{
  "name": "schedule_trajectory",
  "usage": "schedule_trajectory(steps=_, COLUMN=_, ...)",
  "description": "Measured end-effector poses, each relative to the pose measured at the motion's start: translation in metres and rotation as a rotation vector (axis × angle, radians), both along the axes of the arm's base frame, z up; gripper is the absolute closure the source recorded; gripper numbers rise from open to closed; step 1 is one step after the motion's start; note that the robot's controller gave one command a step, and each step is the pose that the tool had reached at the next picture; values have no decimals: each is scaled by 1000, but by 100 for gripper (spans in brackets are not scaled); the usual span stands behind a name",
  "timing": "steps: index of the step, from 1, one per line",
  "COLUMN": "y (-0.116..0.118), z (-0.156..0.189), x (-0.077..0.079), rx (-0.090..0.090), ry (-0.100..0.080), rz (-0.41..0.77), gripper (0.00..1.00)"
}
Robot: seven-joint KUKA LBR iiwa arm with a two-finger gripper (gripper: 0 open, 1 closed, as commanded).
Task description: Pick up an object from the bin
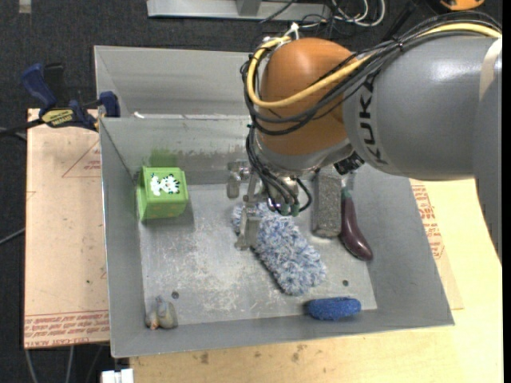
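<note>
My gripper (242, 204) hangs below the orange wrist cover in the middle of the bin. It is open, with one finger (234, 180) towards the back and the other (249, 228) towards the front. Its fingers stand at the upper left end of a fluffy blue-and-white cloth mitt (289, 255), which stretches towards the front right; the front finger touches the mitt's edge. Nothing shows gripped between them. A grey speckled block (327, 206) lies just right of the gripper, and a purple eggplant-shaped toy (354, 231) lies beside it.
A green cube (164, 191) with a white picture on its top stands at the left. A blue oval thing (332, 308) lies at the front right wall, and a small grey-tan figure (160, 315) at the front left. The arm covers the bin's back right.
</note>
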State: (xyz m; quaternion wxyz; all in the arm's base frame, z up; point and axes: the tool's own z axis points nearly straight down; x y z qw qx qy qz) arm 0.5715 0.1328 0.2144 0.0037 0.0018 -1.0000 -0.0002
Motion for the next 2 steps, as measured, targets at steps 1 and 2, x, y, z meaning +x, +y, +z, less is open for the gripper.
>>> schedule_trajectory(steps=1, y=-1, z=5, x=2, rx=1, ry=-8, rz=-3, gripper=0)
schedule_trajectory(steps=2, y=-43, z=-3, x=5, rx=2, ry=-9, rz=0, gripper=0)
